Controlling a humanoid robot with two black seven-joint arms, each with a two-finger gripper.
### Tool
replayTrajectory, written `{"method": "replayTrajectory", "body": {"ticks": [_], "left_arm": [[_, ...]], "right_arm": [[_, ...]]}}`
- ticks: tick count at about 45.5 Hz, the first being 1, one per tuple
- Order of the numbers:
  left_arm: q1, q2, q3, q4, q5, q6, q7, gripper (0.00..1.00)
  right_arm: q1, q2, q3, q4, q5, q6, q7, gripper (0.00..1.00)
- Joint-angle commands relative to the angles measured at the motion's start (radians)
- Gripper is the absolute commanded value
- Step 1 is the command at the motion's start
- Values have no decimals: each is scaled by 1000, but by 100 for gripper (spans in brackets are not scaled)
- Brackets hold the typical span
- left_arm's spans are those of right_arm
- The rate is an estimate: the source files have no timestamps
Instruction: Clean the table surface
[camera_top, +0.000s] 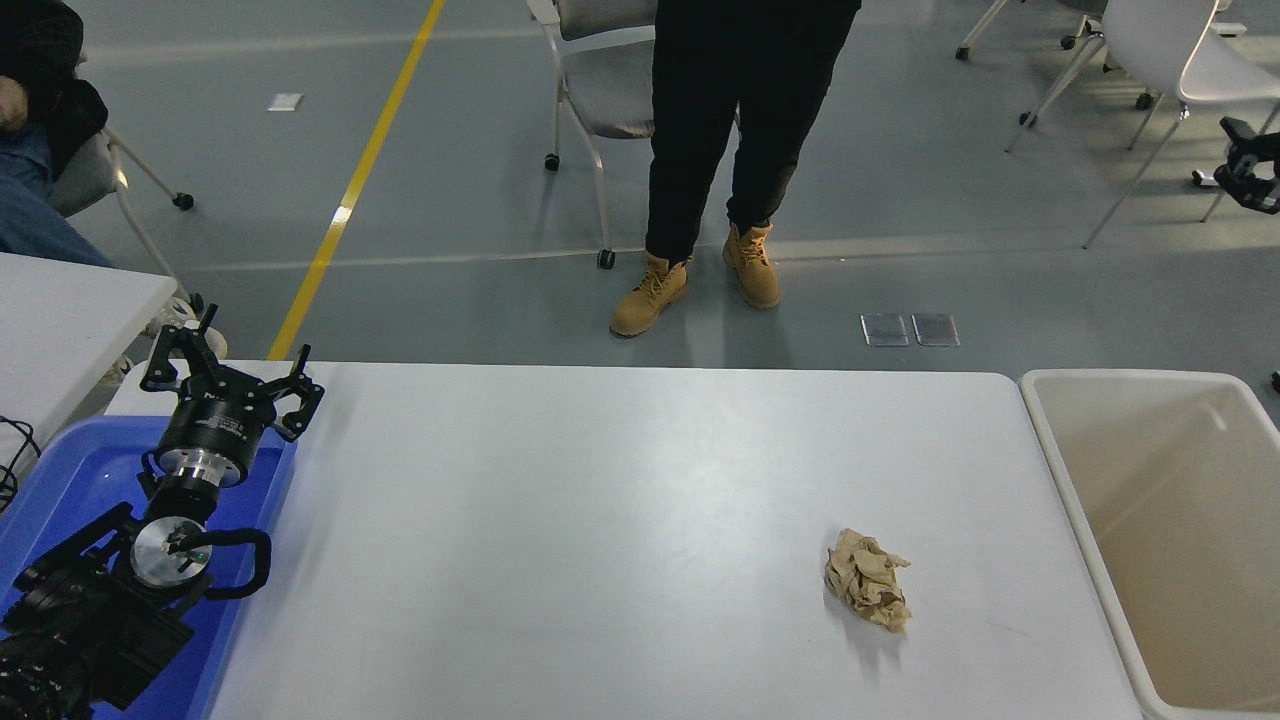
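The white table surface (600, 500) fills the lower middle of the head view. A crumpled tan paper wad (868, 592) lies on it toward the right, a short way from the beige bin. My left gripper (232, 362) is parked at the lower left above the blue tray, open and holding nothing. Only the black tip of my right gripper (1250, 165) shows at the right edge, high above and well beyond the bin. Too little of it shows to judge its state.
A beige bin (1048, 430) stands against the table's right end. A blue tray (60, 480) sits at the left end, beside a smaller white table (70, 310). A person in tan boots (700, 270) stands beyond the far edge, among chairs (600, 90).
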Motion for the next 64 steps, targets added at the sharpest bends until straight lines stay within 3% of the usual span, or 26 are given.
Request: {"method": "replayTrajectory", "body": {"ticks": [1, 21, 41, 64], "left_arm": [[0, 0, 0, 0, 0, 0, 0, 100], [0, 0, 0, -1, 0, 0, 0, 100], [0, 0, 0, 0, 0, 0, 0, 100], [0, 0, 0, 0, 0, 0, 0, 100]], "right_arm": [[-34, 57, 113, 54, 12, 18, 56, 98], [-211, 202, 225, 66, 10, 19, 101, 98], [-384, 239, 245, 97, 8, 52, 153, 98], [-413, 227, 245, 90, 5, 67, 159, 98]]}}
